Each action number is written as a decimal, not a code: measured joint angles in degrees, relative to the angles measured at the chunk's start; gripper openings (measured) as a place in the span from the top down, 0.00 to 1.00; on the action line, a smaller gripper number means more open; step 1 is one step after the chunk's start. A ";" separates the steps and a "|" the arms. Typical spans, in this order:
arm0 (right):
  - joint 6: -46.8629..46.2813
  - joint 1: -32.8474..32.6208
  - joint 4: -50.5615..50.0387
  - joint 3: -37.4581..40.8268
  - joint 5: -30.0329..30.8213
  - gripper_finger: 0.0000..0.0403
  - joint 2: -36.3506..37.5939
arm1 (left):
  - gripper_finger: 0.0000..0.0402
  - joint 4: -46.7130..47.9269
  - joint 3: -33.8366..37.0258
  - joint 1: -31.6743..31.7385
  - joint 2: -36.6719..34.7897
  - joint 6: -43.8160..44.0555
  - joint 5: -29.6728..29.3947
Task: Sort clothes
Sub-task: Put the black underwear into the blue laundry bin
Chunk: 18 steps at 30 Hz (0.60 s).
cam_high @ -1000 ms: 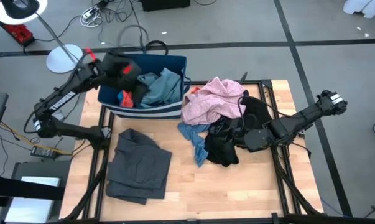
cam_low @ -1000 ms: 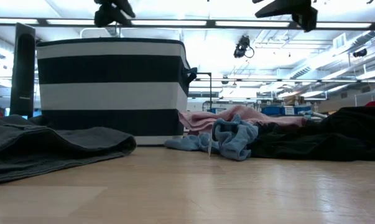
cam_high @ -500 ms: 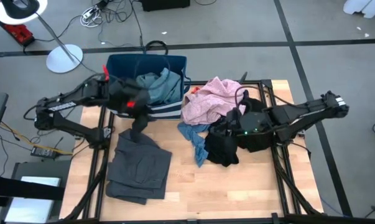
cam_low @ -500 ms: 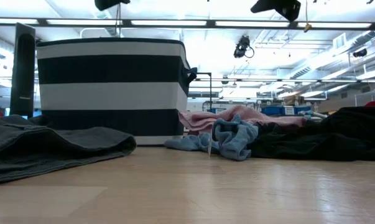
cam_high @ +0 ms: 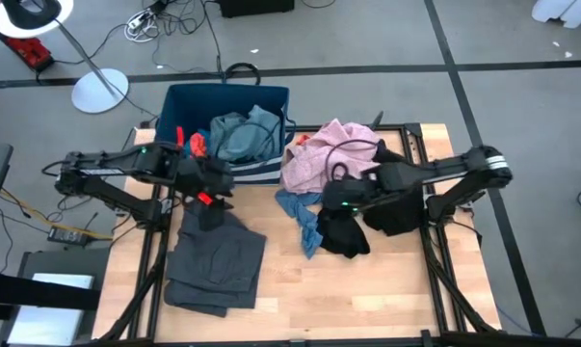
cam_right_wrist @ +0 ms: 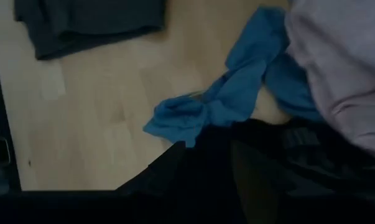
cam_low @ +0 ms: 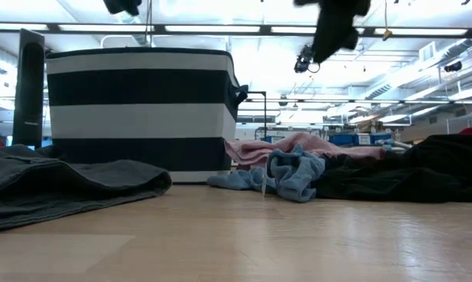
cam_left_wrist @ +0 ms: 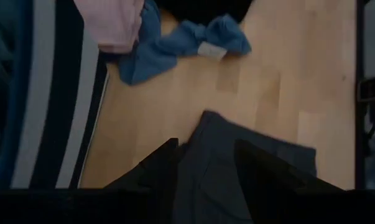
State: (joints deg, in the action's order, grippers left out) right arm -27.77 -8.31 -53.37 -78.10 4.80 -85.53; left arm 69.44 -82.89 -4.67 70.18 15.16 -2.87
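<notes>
A: Which gripper is mine, and how do its fingers stand?

B: My left gripper (cam_high: 211,204) hangs above the near-bin edge of the dark grey garment (cam_high: 216,257). In my wrist view the two fingers (cam_left_wrist: 159,167) stand apart with grey cloth showing in the gap; nothing is held, and I cannot tell whether the tips touch it.

A: And the other arm?

B: My right gripper (cam_high: 340,204) hovers over the black garment (cam_high: 346,231). Its fingers (cam_right_wrist: 165,168) are parted with dark cloth between them; whether that cloth is gripped, I cannot tell.

A: Where do the clothes lie, largest first?

B: Under my left gripper, the dark grey garment runs long-axis away from the bin (cam_high: 272,98) toward the table's front edge. Beyond my right gripper, the pink garment (cam_high: 324,154) is heaped beside the bin. Between both grippers, the bright blue garment (cam_high: 300,214) trails from under the pink toward the front edge.
</notes>
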 joint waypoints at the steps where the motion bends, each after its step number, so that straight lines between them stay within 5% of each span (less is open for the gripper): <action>1: -0.76 0.60 -0.05 -0.56 -1.13 0.68 -1.52 | 0.59 -0.02 0.92 0.00 0.03 0.02 0.00; 18: -5.83 8.73 -3.73 -12.05 -5.86 0.68 -19.88 | 0.59 -9.57 16.69 0.04 -0.79 -1.73 1.90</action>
State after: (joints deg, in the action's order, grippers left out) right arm -33.61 0.42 -57.09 -90.15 -1.06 -105.42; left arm 59.87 -66.20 -4.62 69.39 13.43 -0.97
